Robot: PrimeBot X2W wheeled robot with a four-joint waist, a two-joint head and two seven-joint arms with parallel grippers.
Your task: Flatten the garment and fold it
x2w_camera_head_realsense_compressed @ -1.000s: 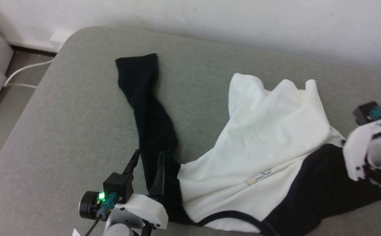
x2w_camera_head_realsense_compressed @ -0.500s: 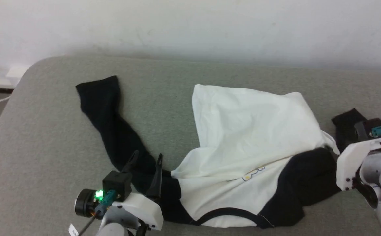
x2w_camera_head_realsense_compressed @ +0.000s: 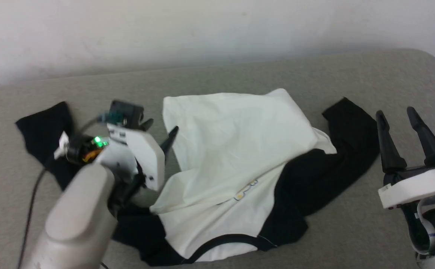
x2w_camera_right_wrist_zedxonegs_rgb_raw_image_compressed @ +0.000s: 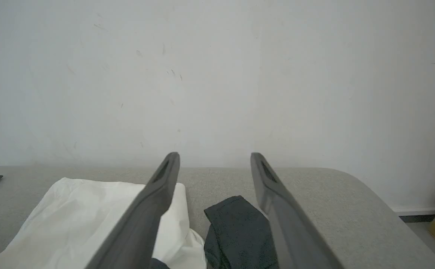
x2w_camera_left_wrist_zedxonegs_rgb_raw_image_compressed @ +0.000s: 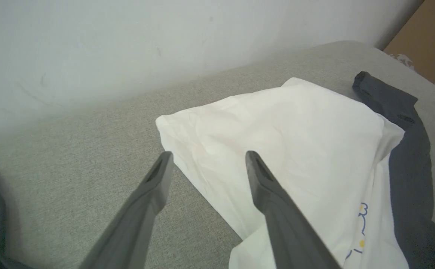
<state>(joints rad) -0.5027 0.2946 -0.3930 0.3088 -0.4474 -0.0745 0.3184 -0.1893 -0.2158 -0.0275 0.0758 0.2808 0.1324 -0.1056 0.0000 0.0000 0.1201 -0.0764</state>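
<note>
L arm comes in from lower left, pale forearm [x2w_camera_head_realsense_compressed: 79,213] angled up & rightward, wrist rolled over so L pincer [x2w_camera_head_realsense_compressed: 162,127] points to the right, its two dark fingers spread wide. R pincer [x2w_camera_head_realsense_compressed: 395,112] sits at lower right, fingers pointing up & slightly left, also spread wide; white wrist housing [x2w_camera_head_realsense_compressed: 411,185] just below.

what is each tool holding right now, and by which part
Nothing is held. The left tool is open over the folded white edge of the garment, and the right tool is open, apart from the black sleeve.
</note>
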